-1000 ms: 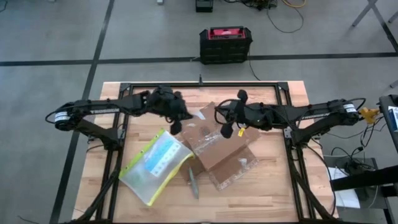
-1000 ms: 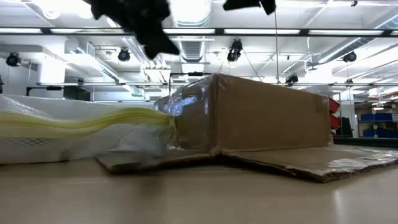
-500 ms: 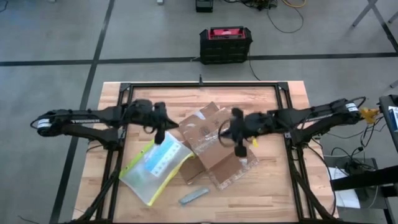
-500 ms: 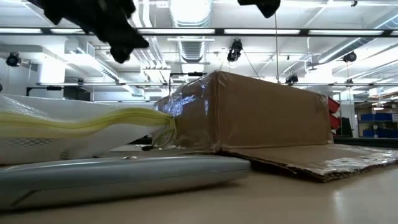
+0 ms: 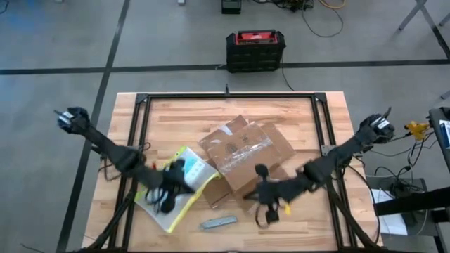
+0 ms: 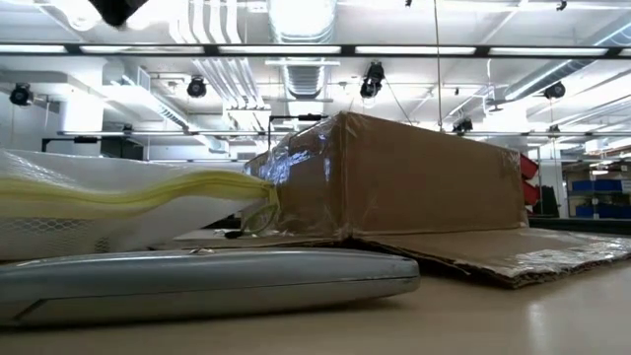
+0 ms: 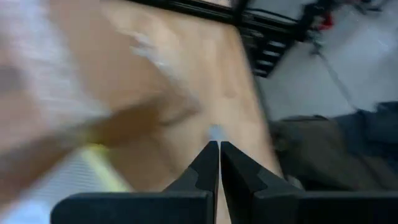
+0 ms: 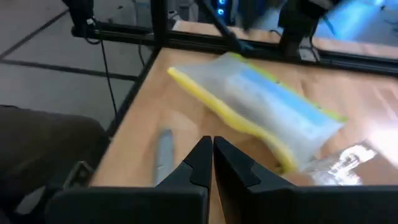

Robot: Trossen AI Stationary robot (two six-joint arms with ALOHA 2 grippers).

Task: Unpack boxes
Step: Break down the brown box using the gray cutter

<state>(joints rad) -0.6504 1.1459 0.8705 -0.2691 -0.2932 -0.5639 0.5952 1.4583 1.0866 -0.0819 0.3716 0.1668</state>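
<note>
The brown cardboard box (image 5: 242,151), with open flaps and shiny clear tape, lies flat on the wooden table's middle; in the low view the box (image 6: 404,177) fills the centre. My left gripper (image 5: 167,200) hangs shut above the clear pouch (image 5: 176,184) with the yellow-green edge, left of the box. My right gripper (image 5: 266,207) hangs shut above bare table near the box's near corner. In each wrist view the shut fingers of my left gripper (image 7: 219,149) and my right gripper (image 8: 211,146) hold nothing.
A grey flat tool (image 5: 218,223) lies near the table's front edge between the two grippers; the tool (image 6: 197,281) is close in the low view. The pouch (image 8: 261,112) lies beside the box. A black-and-red case (image 5: 255,49) stands on the floor beyond the table.
Both arms have swung from over the box toward the table's near edge, the left one ending above the pouch, the right one in front of the box's near corner. Both stayed shut. Early on, the grey tool slid nearer the front edge and turned to lie crosswise.
</note>
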